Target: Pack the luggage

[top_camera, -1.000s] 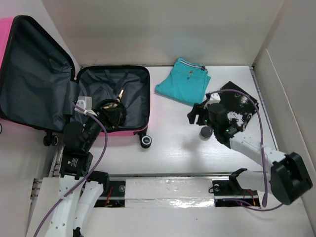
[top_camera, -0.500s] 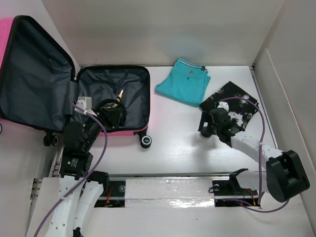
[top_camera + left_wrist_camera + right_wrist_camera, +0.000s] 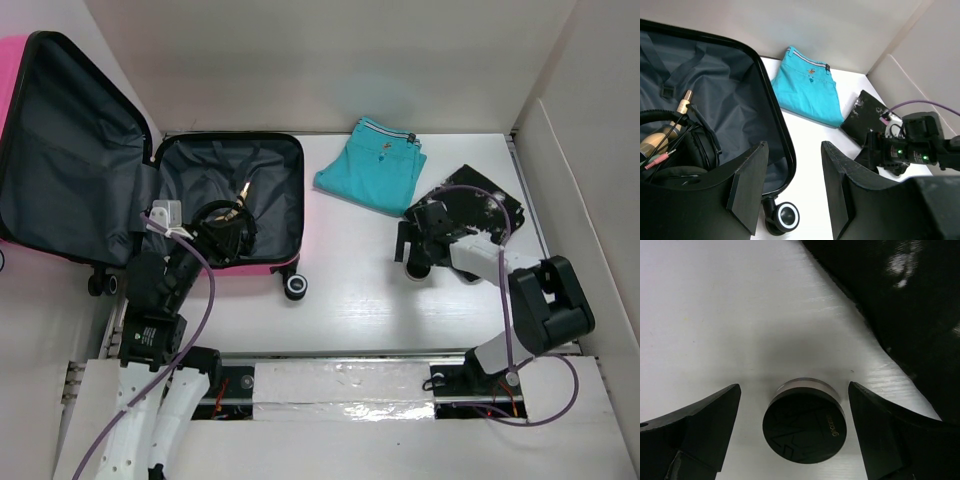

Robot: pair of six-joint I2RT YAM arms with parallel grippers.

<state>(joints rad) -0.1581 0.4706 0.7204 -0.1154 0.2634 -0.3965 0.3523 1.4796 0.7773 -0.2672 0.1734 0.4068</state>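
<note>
Packing judged part done. Luggage (image 3: pixel 280 185) lies open at the tabletop's far-left corner, holding 1 headphone set (image 3: pixel 225 232) and 1 gold bottle (image 3: pixel 655 142). Left outside:
- 1 teal shorts (image 3: pixel 372 165)
- 1 black patterned garment (image 3: pixel 482 200)
- 1 black-lidded jar (image 3: pixel 805 421)

Right claw (image 3: pixel 792 386) straddles the jar, spread wide, gripping nothing. Left claw (image 3: pixel 794 145) is likewise spread and empty.

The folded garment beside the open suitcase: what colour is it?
The garment is turquoise, with a striped waistband; the left wrist view shows it best.
</note>
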